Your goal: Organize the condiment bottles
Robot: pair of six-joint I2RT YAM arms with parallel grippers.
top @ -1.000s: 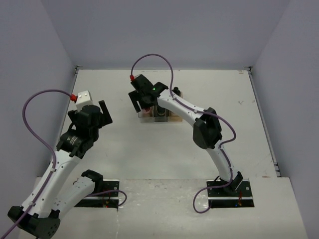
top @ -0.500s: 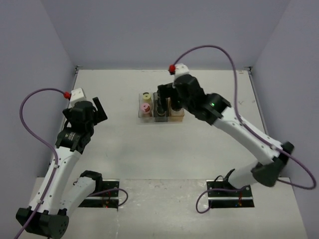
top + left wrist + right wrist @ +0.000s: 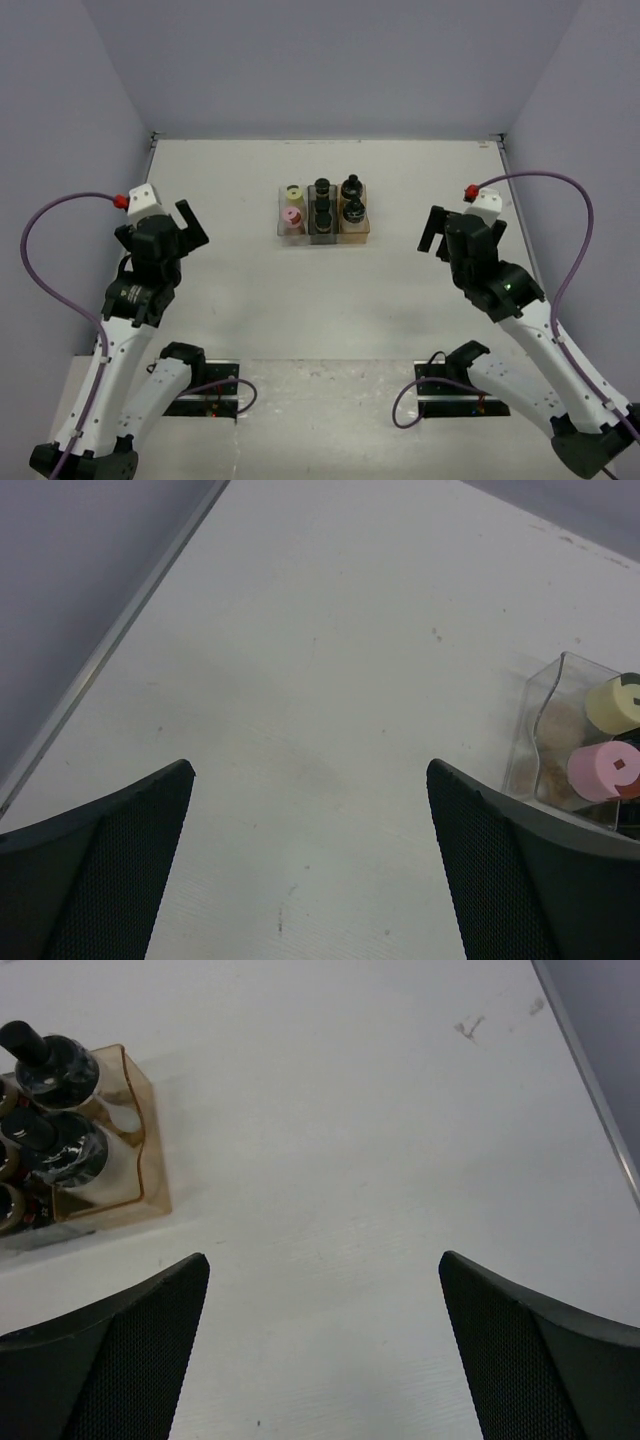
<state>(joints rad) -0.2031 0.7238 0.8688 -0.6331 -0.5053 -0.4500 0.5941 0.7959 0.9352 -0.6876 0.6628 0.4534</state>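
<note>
Left hand (image 3: 188,224) hangs over the bench (image 3: 300,300) toward its left edge, fingers spread wide and holding nothing. Right hand (image 3: 433,232) hangs toward the right edge, likewise wide and empty. Both are well apart from the tray (image 3: 279,232).

We count seven condiment bottles (image 3: 322,205), all upright in this three-part tray, which sits midway between the left and right edges, nearer the far edge. The yellow-green-capped bottle (image 3: 292,192) and pink-capped bottle (image 3: 291,216) occupy the clear left part. The black-capped bottles (image 3: 351,210) fill the grey middle and tan right parts. We judge the sorting complete or nearly so.

Hazards, as we assess them:

1. The tray appears to rest loose on the bench. Any fresh approach by either hand may shove or tilt it.
2. Caps stand above the tray walls. A low sweep of a finger may catch one and topple its bottle onto its neighbours.
3. Each wrist view shows only one end of the tray, so a reach guided by it alone may misjudge clearance.
</note>
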